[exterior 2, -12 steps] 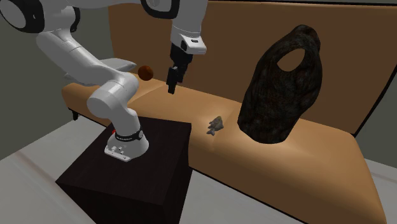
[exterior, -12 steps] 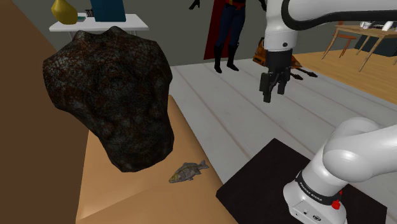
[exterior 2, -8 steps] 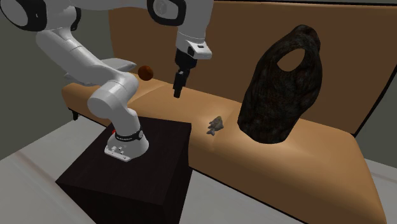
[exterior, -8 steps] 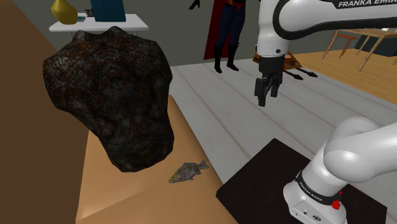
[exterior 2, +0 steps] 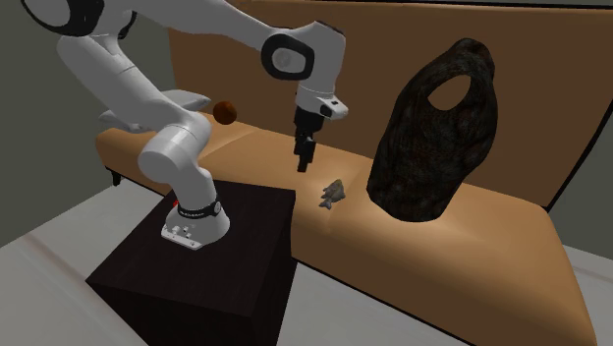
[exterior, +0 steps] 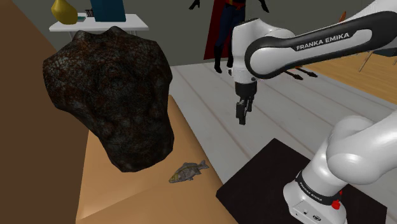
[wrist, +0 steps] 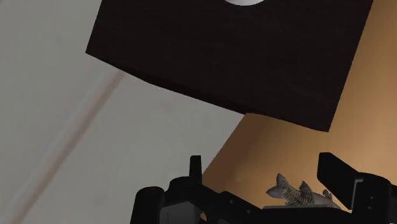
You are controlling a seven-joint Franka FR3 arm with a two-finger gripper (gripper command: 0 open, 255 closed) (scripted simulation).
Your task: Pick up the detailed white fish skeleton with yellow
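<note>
Compared with the earlier frames, the end effector is hanging lower and nearer the couch, its fingers standing apart and gripping nothing. The fish skeleton is lying flat on the tan couch seat, just beside the dark holed sculpture, untouched below the end effector.

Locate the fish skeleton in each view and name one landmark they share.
Shoulder view: the fish skeleton lies low in the centre on the tan seat, just right of the dark rock's lower end.
Second exterior view: the fish skeleton lies in the centre, left of the rock.
Wrist view: the fish skeleton shows between the open gripper fingers, untouched.
Shared landmark: the dark stand beside the seat.
</note>
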